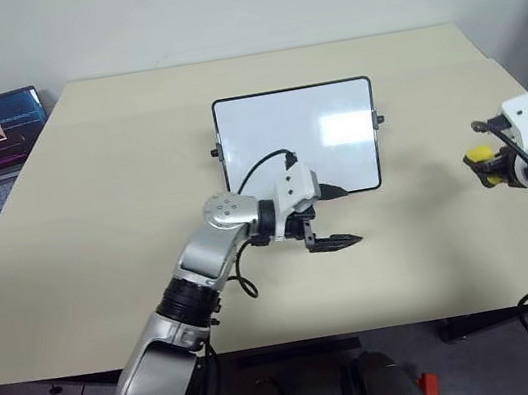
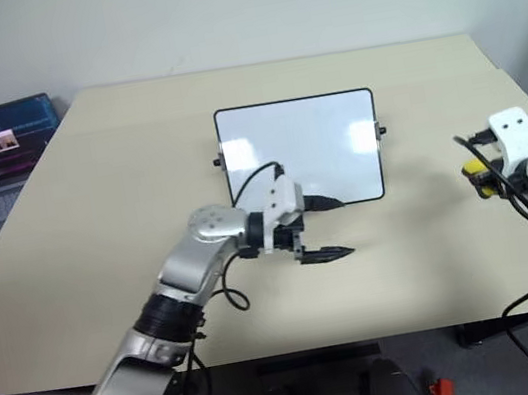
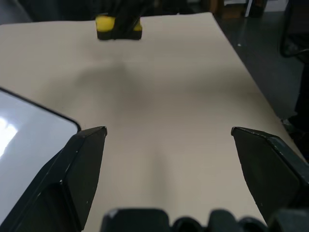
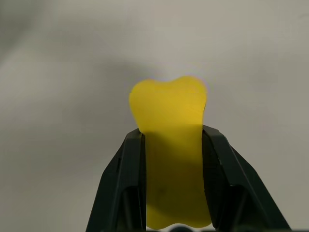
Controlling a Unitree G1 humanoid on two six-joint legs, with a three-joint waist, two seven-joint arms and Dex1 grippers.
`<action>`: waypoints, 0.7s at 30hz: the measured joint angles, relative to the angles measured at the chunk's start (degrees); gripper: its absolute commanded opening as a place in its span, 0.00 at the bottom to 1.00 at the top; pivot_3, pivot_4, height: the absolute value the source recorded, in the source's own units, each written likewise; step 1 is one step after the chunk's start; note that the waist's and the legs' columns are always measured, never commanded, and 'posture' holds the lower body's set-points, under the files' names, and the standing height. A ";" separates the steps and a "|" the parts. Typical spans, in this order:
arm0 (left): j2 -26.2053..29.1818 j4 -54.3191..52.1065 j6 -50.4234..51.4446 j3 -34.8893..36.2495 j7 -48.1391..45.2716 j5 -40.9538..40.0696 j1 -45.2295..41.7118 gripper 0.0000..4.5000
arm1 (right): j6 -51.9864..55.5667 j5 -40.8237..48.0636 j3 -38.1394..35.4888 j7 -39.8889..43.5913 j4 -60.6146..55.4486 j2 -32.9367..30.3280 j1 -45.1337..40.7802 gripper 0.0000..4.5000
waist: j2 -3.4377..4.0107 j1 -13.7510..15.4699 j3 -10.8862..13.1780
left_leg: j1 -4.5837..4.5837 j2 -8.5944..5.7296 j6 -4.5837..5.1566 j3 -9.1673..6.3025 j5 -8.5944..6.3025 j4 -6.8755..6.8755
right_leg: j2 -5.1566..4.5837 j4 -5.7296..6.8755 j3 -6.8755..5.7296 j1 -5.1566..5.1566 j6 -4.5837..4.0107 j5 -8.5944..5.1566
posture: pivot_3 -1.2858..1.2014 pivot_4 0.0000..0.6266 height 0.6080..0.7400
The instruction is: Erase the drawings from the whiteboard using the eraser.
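My right gripper clamped eraser well right of whiteboard; left gripper gaped empty. Best set eraser down flat.

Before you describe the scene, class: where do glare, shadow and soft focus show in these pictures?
Left eye view: a bright patch of glare sits on the whiteboard. Left wrist view: a soft shadow lies on the table below the eraser, and the near black fingers look blurred. Right wrist view: the eraser between the right gripper's fingers is soft-edged, the table behind it a featureless blur.
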 measured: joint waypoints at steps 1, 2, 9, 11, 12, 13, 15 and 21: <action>-0.39 0.20 -0.42 -0.03 -0.12 0.16 0.00 1.00 | -0.09 0.32 -0.02 -0.42 0.60 0.00 0.48 0.25 | 0.01 0.00 0.00 | 0.01 0.00 0.00 0.03 0.00 0.01 | 0.00 0.00 0.02 0.00 0.00 0.00 | 0.52 0.24 1.00; -0.68 0.36 -0.81 -0.08 -0.20 0.47 0.00 1.00 | -0.21 0.50 -0.07 -0.86 1.34 0.00 0.75 0.25 | 0.02 -0.01 0.01 | 0.03 0.00 0.00 0.06 0.00 0.01 | 0.00 0.01 0.05 0.00 0.01 0.00 | 0.52 0.24 1.00; -1.48 0.61 -0.89 -0.13 -0.29 1.42 0.08 1.00 | -3.87 2.25 1.11 -2.56 6.40 -0.02 1.01 0.25 | 0.03 0.02 0.01 | 0.07 0.00 0.00 0.08 0.00 0.04 | 0.00 0.01 0.07 0.06 0.03 -0.01 | 0.52 0.24 1.00; -1.44 0.61 -0.85 -0.12 -0.30 1.58 0.08 1.00 | -4.57 2.35 1.48 -3.14 7.99 -0.02 0.97 0.25 | 0.03 0.05 0.01 | 0.07 0.00 0.00 0.08 0.00 0.04 | 0.00 0.01 0.07 0.06 0.03 -0.01 | 0.52 0.24 1.00; -1.38 0.60 -0.84 -0.11 -0.30 1.70 0.08 1.00 | -4.91 2.37 1.48 -3.29 9.00 -0.03 0.84 0.42 | 0.04 0.04 0.01 | 0.07 0.00 0.00 0.07 0.00 0.04 | 0.00 0.01 0.07 0.06 0.03 -0.01 | 0.52 0.24 1.00; -1.31 0.60 -0.83 -0.08 -0.30 1.80 0.08 1.00 | -5.22 2.44 1.48 -3.42 9.58 -0.02 0.70 0.47 | 0.04 0.02 0.01 | 0.07 0.00 0.00 0.07 0.00 0.04 | 0.00 0.01 0.07 0.06 0.03 -0.01 | 0.52 0.24 1.00; -1.19 0.61 -0.83 0.00 -0.27 1.92 0.08 1.00 | -5.57 2.96 1.48 -3.54 10.65 -0.02 0.06 0.61 | 0.04 0.00 0.01 | 0.08 0.00 0.00 0.07 0.00 0.04 | 0.00 0.02 0.07 0.06 0.03 -0.01 | 0.52 0.24 1.00; -0.32 0.60 -0.77 0.32 -0.07 2.09 0.09 1.00 | -6.65 4.70 1.49 -3.67 12.94 0.20 -0.81 0.99 | 0.04 0.04 0.01 | 0.08 0.00 0.00 0.07 0.00 0.05 | 0.00 0.02 0.07 0.07 0.03 -0.01 | 0.52 0.24 1.00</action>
